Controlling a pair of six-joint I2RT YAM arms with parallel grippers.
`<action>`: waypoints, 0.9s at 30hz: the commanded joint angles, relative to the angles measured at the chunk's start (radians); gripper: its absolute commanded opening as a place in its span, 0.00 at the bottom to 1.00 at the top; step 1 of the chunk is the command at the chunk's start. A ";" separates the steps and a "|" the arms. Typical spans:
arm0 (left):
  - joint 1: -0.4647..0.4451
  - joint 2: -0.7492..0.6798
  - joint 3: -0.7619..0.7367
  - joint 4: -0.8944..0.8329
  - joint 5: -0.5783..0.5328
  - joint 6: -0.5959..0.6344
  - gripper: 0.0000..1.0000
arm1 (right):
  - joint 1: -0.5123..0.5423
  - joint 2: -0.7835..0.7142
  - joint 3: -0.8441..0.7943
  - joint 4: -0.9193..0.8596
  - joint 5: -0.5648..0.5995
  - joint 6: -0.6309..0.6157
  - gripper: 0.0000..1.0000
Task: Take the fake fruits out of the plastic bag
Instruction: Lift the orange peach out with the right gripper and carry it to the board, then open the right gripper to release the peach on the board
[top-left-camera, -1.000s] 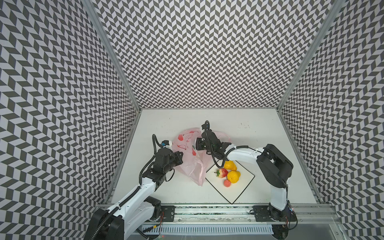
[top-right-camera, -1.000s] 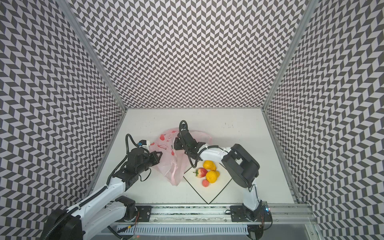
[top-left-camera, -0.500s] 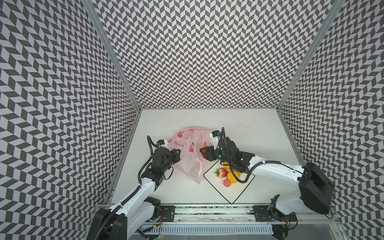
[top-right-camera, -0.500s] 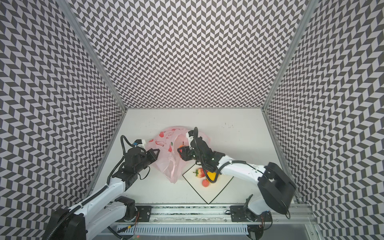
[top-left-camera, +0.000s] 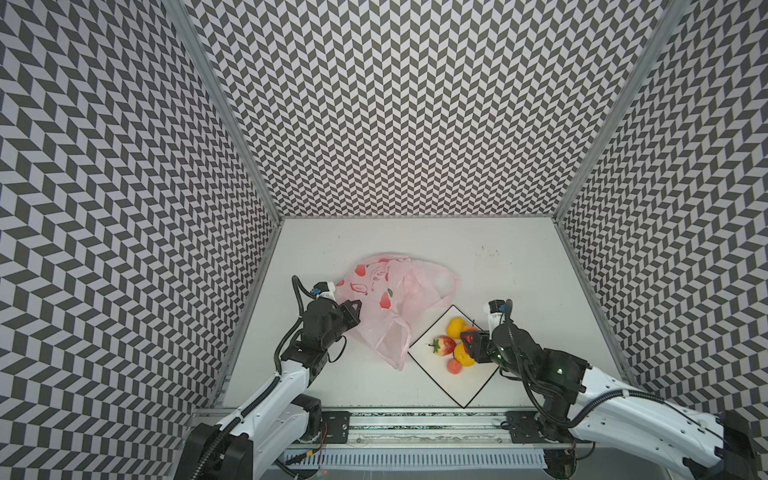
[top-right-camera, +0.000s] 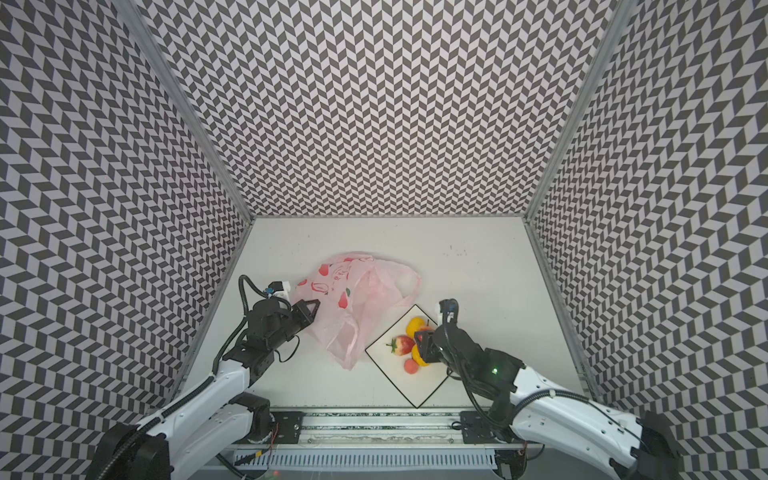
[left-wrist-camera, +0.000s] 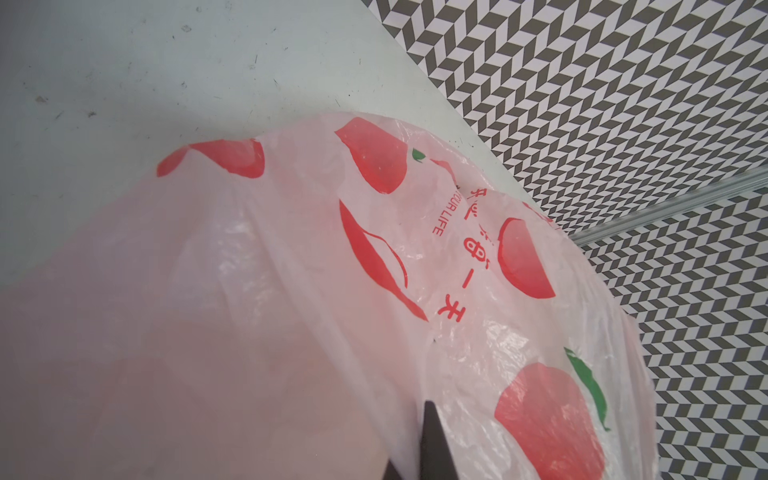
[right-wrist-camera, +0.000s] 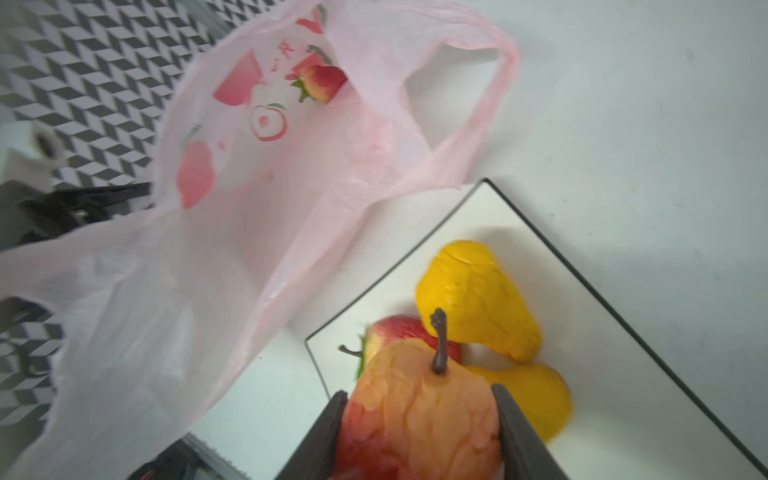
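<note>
Clock directions are read on the top views, with 12 o'clock toward the back wall. The plastic bag is seen crumpled on the white table, just off the 10 o'clock edge of the square black-rimmed plate. One loop handle is spread toward 2 o'clock. The left gripper is set against the bag's 9 o'clock side. Its jaws are clenched on a fold of the film, which is shown draped around the dark fingertip in the left wrist view. In the right wrist view, one strawberry is seen inside the bag through its open mouth.

The right gripper is held over the plate, reaching in from 4 o'clock. It is closed on the red stemmed fruit, which is gripped on both sides with its brown stem pointing away from the wrist. Whether this fruit touches the plate cannot be told.

Four fruits are gathered on the plate:
- A yellow fruit is placed at 12 o'clock of the cluster.
- A second strawberry is placed at 9 o'clock.
- A yellow-orange fruit is placed in the middle and is partly hidden by the gripper.
- A pink peach is placed at 6 o'clock.
</note>
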 joint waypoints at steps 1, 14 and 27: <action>0.006 -0.012 -0.011 0.019 0.013 -0.010 0.00 | -0.002 -0.075 -0.055 -0.103 0.097 0.171 0.34; 0.006 -0.018 -0.004 0.013 0.020 -0.008 0.00 | -0.004 -0.043 -0.188 -0.028 0.073 0.289 0.44; 0.006 -0.004 0.005 0.016 0.019 -0.007 0.00 | -0.003 -0.062 -0.150 -0.045 0.047 0.266 0.67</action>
